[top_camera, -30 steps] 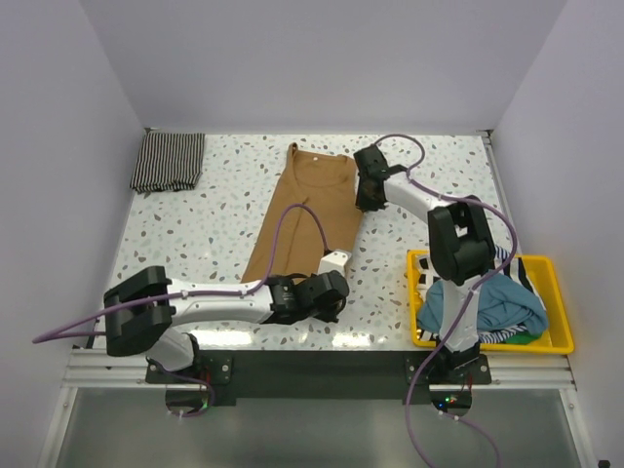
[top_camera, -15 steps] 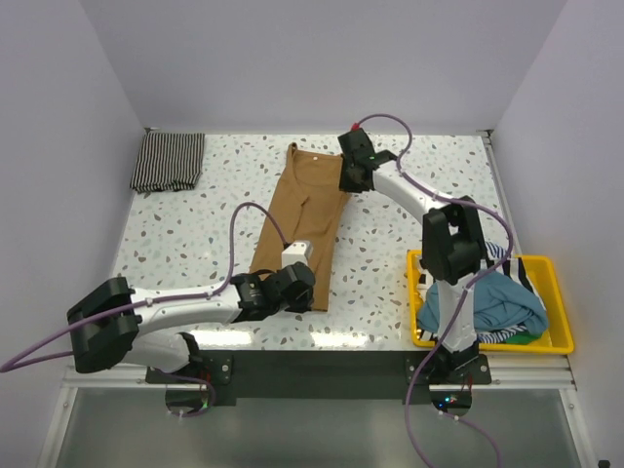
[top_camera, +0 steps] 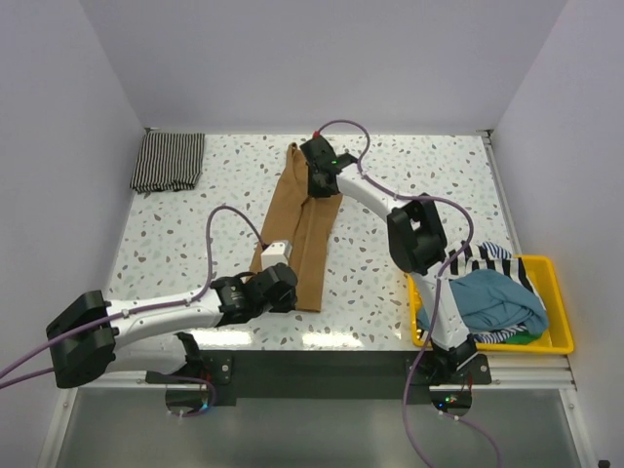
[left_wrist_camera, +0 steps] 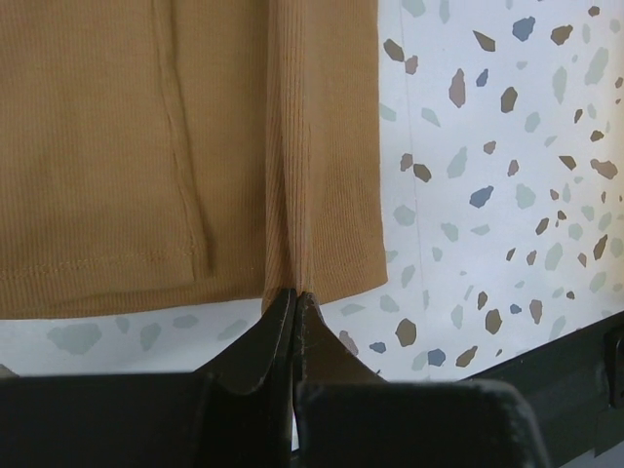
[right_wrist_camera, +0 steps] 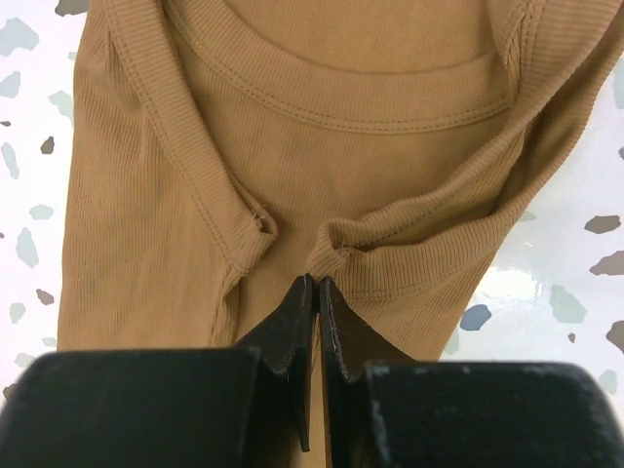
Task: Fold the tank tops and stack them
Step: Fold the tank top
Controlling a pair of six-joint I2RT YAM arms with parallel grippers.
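The tan-brown tank top (top_camera: 304,224) lies lengthwise in the middle of the table, folded narrow. My left gripper (top_camera: 276,289) is shut on its bottom hem, pinching a ridge of cloth (left_wrist_camera: 292,283) in the left wrist view. My right gripper (top_camera: 320,183) is shut on the top's far end; the right wrist view shows it pinching cloth (right_wrist_camera: 322,268) just below the neckline. The thin-striped black-and-white tank top (top_camera: 169,161) lies folded at the far left corner.
A yellow bin (top_camera: 556,343) at the near right holds a teal top (top_camera: 497,297) and a broad-striped top (top_camera: 485,255). The white speckled table (top_camera: 195,229) ends in a dark front edge (left_wrist_camera: 585,346) close to the left gripper.
Both grippers have moved left, carrying the tan top's right edge in toward its middle. The top is now narrower.
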